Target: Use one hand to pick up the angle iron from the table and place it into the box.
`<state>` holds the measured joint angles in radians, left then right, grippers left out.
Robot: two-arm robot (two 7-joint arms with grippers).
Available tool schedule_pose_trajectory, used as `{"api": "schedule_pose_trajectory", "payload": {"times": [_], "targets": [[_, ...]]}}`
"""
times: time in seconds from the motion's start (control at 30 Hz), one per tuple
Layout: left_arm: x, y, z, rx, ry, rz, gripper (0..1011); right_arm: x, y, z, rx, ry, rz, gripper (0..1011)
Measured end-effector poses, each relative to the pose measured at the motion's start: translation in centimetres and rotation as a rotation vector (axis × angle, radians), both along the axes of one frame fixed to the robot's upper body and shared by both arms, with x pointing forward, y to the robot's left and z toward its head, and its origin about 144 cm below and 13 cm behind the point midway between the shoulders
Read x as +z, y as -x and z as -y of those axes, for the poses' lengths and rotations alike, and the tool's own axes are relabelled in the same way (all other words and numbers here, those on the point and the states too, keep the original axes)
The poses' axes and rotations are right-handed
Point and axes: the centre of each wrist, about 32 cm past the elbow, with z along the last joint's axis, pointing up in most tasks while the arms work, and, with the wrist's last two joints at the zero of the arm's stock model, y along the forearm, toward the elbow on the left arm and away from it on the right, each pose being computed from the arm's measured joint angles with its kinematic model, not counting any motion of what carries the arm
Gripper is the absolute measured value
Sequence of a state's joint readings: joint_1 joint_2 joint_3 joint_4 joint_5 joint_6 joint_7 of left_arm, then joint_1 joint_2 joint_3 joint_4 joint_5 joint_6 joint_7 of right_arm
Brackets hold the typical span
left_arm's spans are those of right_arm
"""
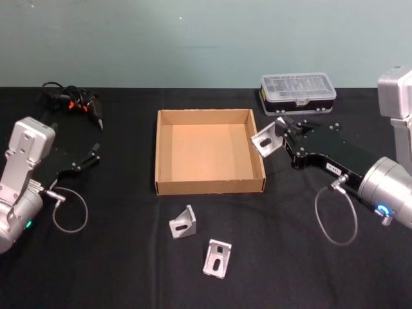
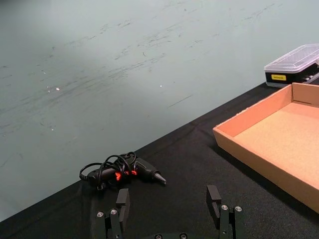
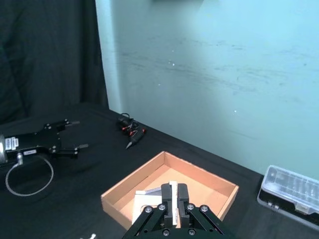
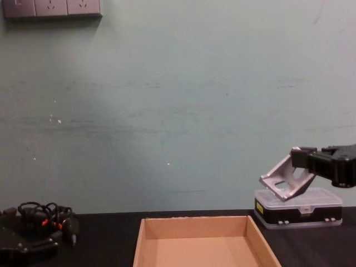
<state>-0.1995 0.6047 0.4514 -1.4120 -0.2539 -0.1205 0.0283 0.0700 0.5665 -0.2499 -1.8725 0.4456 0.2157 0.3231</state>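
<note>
**Gripping an angle iron (image 1: 263,141) over the right wall of the box (image 1: 209,188)**

Nearest the robot, a second angle iron (image 1: 183,222) and a third angle iron (image 1: 217,258) lie apart on the black surface (image 1: 116,270), just in front of the tan box. Farther on, the right claw (image 1: 277,136) is clamped on the raised, tilted angle iron above the box's far right corner. At the left, well apart from the box, the left claw (image 2: 168,199) sits low, fingers spread wide. Behind are a clear-lidded case (image 1: 298,90) and a corded tool (image 1: 72,100).
</note>
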Motion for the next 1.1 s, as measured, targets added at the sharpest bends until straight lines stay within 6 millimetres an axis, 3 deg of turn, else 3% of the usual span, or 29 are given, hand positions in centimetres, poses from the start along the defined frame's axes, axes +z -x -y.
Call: {"api": "schedule_pose_trajectory", "payload": {"times": [0.3,1.1], "targets": [[0.0,0.0,0.0,0.000,0.000,0.000,1011,-0.5,-1.4,-0.6,-0.043,0.024,0.013,75],[0.0,0.0,0.0,0.000,0.000,0.000,1011,-5.3,-9.1,-5.4,-0.114,0.126,-0.130,75]]}}
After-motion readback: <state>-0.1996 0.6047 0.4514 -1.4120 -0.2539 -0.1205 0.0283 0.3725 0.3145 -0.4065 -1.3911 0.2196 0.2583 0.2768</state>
